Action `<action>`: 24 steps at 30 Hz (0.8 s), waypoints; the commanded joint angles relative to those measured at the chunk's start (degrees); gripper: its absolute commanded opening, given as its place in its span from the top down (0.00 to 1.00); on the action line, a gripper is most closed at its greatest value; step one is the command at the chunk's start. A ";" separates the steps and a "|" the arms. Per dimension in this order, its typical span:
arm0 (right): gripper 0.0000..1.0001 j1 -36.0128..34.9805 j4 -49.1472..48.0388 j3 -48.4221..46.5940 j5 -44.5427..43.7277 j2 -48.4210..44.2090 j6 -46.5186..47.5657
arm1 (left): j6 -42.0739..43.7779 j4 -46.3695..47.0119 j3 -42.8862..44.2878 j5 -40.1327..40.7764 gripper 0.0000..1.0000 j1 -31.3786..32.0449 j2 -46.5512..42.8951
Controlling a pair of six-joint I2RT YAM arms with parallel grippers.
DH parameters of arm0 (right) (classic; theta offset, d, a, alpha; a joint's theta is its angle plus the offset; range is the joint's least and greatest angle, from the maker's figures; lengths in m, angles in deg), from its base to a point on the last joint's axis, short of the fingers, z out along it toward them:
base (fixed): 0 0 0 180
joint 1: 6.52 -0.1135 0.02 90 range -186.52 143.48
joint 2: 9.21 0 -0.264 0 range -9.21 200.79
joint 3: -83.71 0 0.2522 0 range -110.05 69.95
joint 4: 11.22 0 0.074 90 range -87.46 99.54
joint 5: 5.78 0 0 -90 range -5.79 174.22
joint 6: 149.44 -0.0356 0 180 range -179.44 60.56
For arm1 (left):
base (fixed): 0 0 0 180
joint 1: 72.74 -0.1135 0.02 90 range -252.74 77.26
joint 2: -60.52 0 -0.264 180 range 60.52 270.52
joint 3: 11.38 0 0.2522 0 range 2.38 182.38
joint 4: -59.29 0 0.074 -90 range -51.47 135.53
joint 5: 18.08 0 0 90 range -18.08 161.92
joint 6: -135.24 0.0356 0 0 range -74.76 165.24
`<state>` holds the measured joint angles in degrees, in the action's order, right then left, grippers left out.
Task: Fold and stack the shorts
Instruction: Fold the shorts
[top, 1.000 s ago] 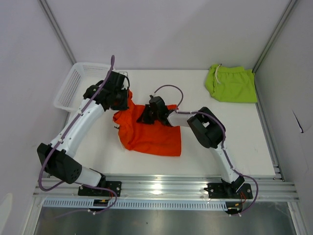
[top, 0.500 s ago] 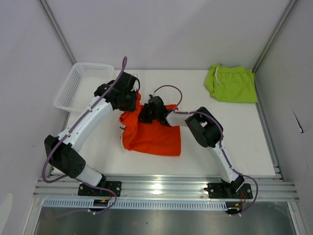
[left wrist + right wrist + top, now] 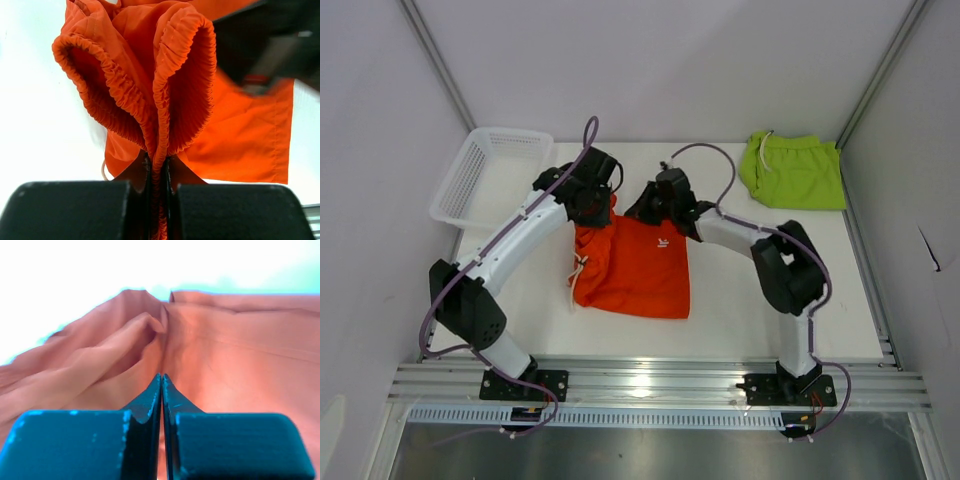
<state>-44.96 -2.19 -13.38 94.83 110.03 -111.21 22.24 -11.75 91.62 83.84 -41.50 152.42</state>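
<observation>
While the left hand [image 3: 159,167] clamps the elastic waist of the orange shorts [image 3: 638,272] mid-frame, the right hand [image 3: 161,385] lifts clenched away from that cloth; lime shorts [image 3: 798,172] lie upper right.

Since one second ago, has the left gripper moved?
Yes. The left gripper moved right, away from the white basket, its fingers shut on the orange shorts at the waistband.

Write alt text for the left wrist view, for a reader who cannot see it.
The left gripper is shut on the gathered elastic waistband of the bright orange fabric shorts, which puffs into two ruffled loops above it. The rest of the shorts spreads over the white table beyond.
</observation>
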 commanded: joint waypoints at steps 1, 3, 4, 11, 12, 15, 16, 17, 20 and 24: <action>0.97 3.10 2.97 4.92 -4.11 -11.21 4.47 | -2.04 0.06 3.67 1.61 1.00 1.19 0.56; 0.96 5.03 6.56 9.13 -4.46 -14.37 7.81 | -2.48 0.15 3.93 1.61 1.00 1.63 1.17; 0.96 5.65 7.62 10.80 -5.42 -17.52 9.13 | -2.66 0.23 4.02 1.70 1.00 2.06 1.35; 0.98 10.57 9.38 29.44 -6.58 -31.61 14.94 | -4.06 0.59 4.02 3.46 1.00 4.44 2.93; 0.98 11.01 9.74 30.84 -6.05 -31.87 15.55 | -4.33 0.59 4.02 3.72 1.00 4.70 3.20; 1.00 11.19 9.22 33.22 -4.47 -31.53 16.87 | -5.29 0.76 3.85 4.86 1.00 5.76 4.16; 1.00 11.19 8.95 33.49 -4.11 -31.09 17.14 | -5.56 0.76 3.93 4.95 1.00 6.28 4.60; 1.00 11.19 8.60 33.84 -3.76 -30.48 17.23 | -5.82 0.76 3.93 5.13 1.00 6.55 4.87; 1.00 11.19 7.81 34.64 -2.44 -28.90 17.58 | -6.79 1.11 4.81 5.74 1.00 7.78 5.74; 1.00 11.10 6.58 35.08 -0.51 -26.96 18.37 | -7.40 0.50 5.60 6.53 1.00 8.83 6.98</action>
<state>-33.81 6.83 21.22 92.20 81.68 -94.79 16.73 -12.03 94.02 88.67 -33.74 159.02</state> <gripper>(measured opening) 0.003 0.058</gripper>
